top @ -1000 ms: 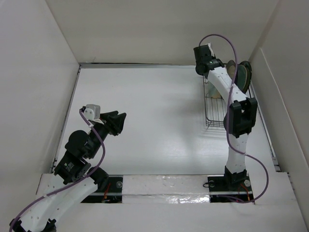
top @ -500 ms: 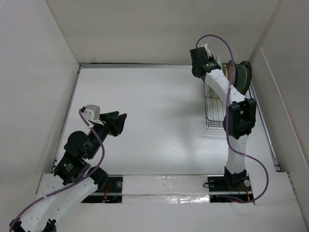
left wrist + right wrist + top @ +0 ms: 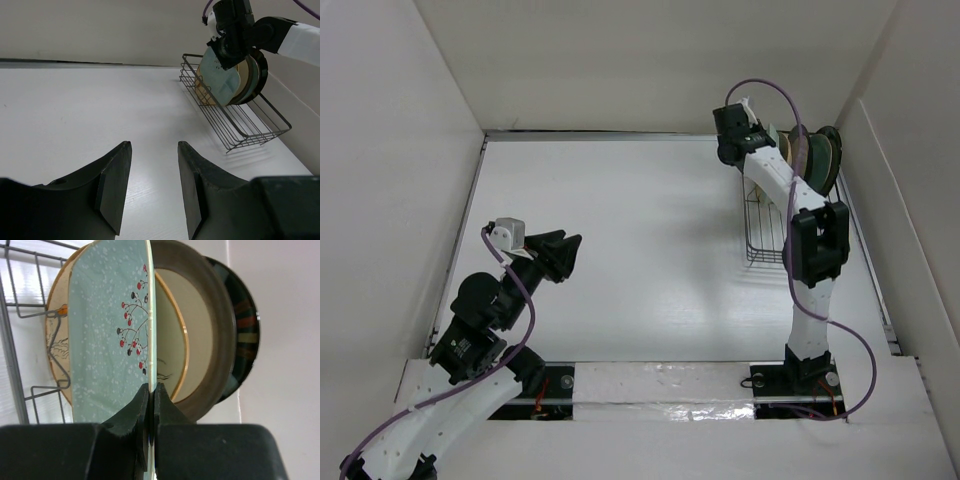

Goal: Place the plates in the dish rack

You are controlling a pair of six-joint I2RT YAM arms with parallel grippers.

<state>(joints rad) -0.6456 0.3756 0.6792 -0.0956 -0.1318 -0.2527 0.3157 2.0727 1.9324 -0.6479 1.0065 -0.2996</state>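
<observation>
Four plates stand on edge at the far end of the dish rack (image 3: 240, 131), a dark wire basket lying along the right edge of the table (image 3: 640, 220), up toward its far right corner

- Pale-green speckled oblong plate (image 3: 107, 340), red-berry branch print: nearest of the row, upright, just in front of the tan plate; its lower end is down inside the rack, though whether it rests on the wires cannot be told
- Right gripper (image 3: 151, 390): clenched on the rim of the pale-green plate, one finger on each face
- Tan plate (image 3: 172, 345), orange rim line, leaf print: second in the row
- Cream plate with grey-brown rim (image 3: 212, 340): third
- Dark plate with striped rim (image 3: 247, 325): last, closest to the side wall
- Left gripper (image 3: 152, 185): released, jaws apart with nothing between them, held above the near left part of the table, well apart from the rack and facing it
</observation>
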